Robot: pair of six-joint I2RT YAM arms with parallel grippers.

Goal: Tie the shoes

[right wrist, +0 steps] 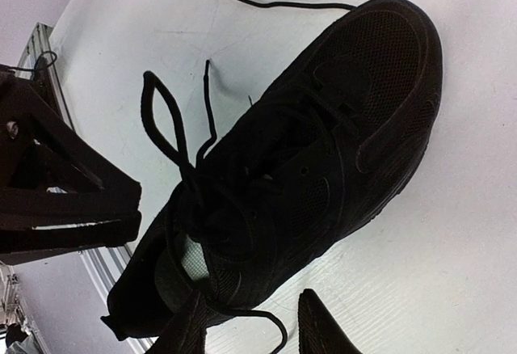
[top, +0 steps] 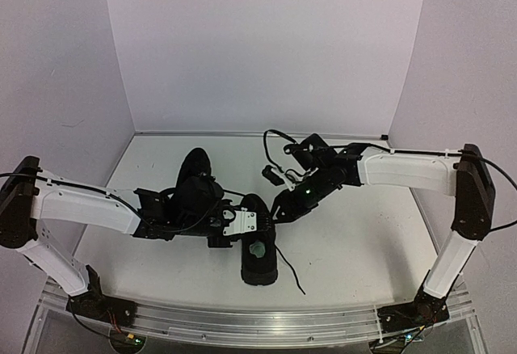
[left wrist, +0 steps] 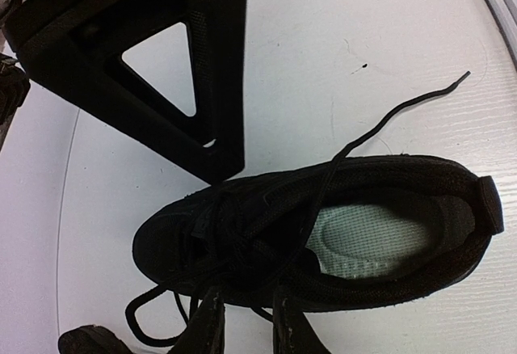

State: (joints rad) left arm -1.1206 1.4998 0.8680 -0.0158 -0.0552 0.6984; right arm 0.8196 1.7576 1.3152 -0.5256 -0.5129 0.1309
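Flanking near-centre sneaker (top: 260, 265), heel near, so you reach laces (left wrist: 234, 241) from both sides: left gripper (left wrist: 246, 334) narrowly apart beside lace loop (left wrist: 129, 315); right gripper (right wrist: 257, 334) apart astride strand (right wrist: 262, 315); second sneaker (top: 194, 166) far-left

Two black low sneakers sit upright on their soles. The nearer shoe (top: 260, 267) has its heel toward the near side, with a pale insole (top: 258, 249) showing in its opening. One thin lace (top: 291, 276) trails loose beside it and another forms a loop (right wrist: 161, 120). The other shoe (top: 195, 168) lies just behind, to the left.
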